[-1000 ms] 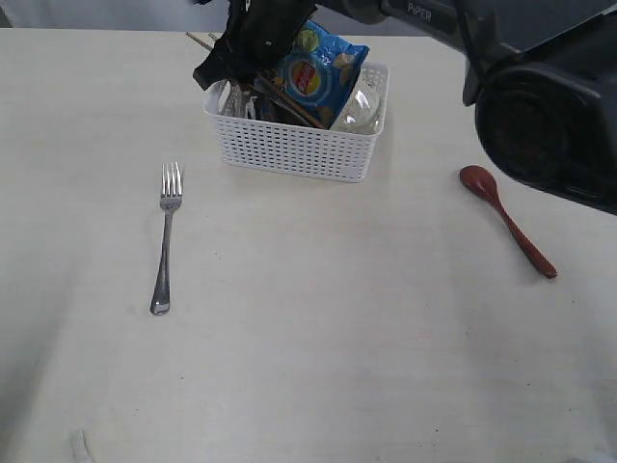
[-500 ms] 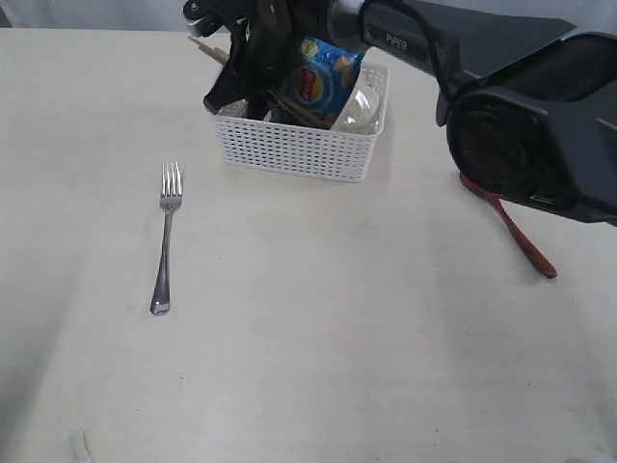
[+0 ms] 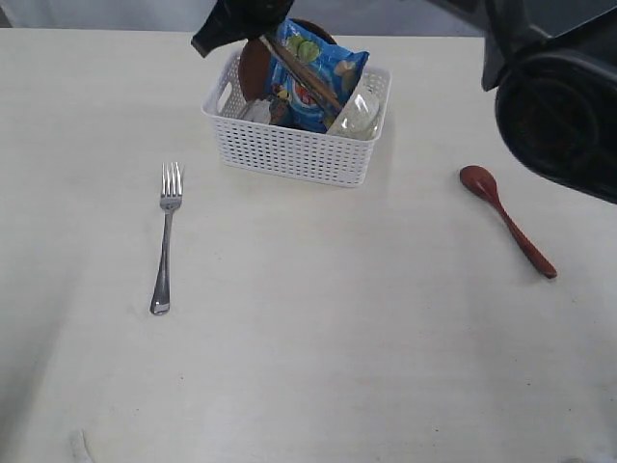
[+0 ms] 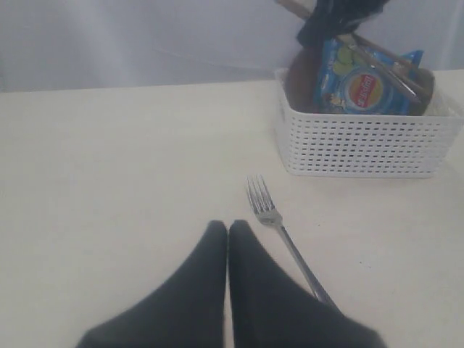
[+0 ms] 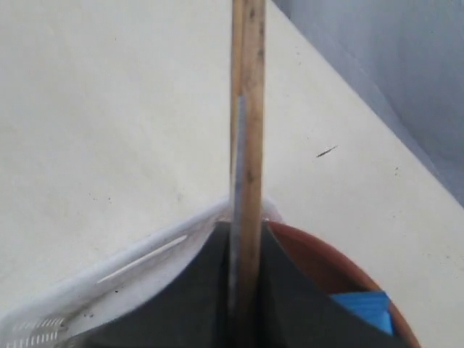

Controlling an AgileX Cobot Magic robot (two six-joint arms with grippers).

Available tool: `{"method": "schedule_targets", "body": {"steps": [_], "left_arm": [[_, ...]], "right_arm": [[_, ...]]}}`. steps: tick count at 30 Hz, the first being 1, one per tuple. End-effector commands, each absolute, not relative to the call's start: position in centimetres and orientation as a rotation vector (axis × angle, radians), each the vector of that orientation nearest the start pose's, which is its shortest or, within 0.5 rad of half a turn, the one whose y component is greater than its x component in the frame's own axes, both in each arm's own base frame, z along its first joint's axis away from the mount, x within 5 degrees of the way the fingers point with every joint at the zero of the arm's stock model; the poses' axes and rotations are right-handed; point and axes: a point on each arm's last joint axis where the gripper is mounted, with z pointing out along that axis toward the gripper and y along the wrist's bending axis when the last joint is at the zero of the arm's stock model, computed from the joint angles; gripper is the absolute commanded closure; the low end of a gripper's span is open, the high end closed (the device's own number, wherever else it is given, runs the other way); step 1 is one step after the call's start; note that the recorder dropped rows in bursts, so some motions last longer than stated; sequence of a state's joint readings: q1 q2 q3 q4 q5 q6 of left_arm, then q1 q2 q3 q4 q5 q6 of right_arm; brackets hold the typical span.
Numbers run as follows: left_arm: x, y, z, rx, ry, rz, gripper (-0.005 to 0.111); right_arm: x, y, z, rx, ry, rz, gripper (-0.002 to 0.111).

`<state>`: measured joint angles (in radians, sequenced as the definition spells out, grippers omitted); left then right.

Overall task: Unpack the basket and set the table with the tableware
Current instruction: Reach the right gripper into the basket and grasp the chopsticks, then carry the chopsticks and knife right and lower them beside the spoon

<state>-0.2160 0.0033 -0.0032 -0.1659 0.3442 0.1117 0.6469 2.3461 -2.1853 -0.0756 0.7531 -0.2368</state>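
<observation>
The white basket (image 3: 299,145) stands at the far middle of the table (image 3: 318,338). Just above its left end my right gripper (image 3: 236,19) is shut on the brown chopsticks (image 3: 304,72), which slant down over the basket's contents. The wrist view shows the chopsticks (image 5: 246,109) pinched between the fingers of the right gripper (image 5: 246,235), over the basket rim (image 5: 145,261). A small brown plate (image 3: 255,69) leans inside. The steel fork (image 3: 166,236) lies left, the dark red spoon (image 3: 506,220) right. My left gripper (image 4: 228,230) is shut and empty, well above the table and away from the fork (image 4: 286,243).
A blue crisp packet (image 3: 313,68) fills the middle of the basket, with a shiny rounded item (image 3: 359,111) at its right end. The bulky right arm (image 3: 559,96) hangs over the table's far right, above the spoon. The table's far edge runs just behind the basket.
The right gripper has risen out of the basket's left end with the chopsticks, and the brown plate now shows. Fork, spoon and basket have not moved.
</observation>
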Motion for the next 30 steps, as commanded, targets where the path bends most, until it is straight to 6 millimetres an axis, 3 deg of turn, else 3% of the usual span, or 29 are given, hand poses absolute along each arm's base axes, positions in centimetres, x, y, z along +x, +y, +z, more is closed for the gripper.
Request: {"method": "schedule_targets", "body": {"steps": [1,13,22,26,30], "left_arm": [[5.1,-1.7,18.3,0.199,1.817,-0.24,0.107],[5.1,-1.7,18.3,0.2,1.817,-0.237,0.107],[5.1,-1.7,18.3,0.2,1.817,-0.237,0.107],[5.1,-1.7,18.3,0.2,1.817,-0.237,0.107],[5.1,-1.7,18.3,0.2,1.817,-0.237,0.107]], "right_arm": [[42.7,31.4,25.9,-1.057,2.131,0.093,0.109],[41.4,30.0,31.1,-1.017,2.074,0.095,0.109],[40.9,28.4,32.4,-1.002,2.141,0.02,0.109],[40.4,26.7,33.8,-0.946,2.185,-0.105,0.109],[40.6,23.8,35.0,-0.856,2.276,-0.127,0.109]]}}
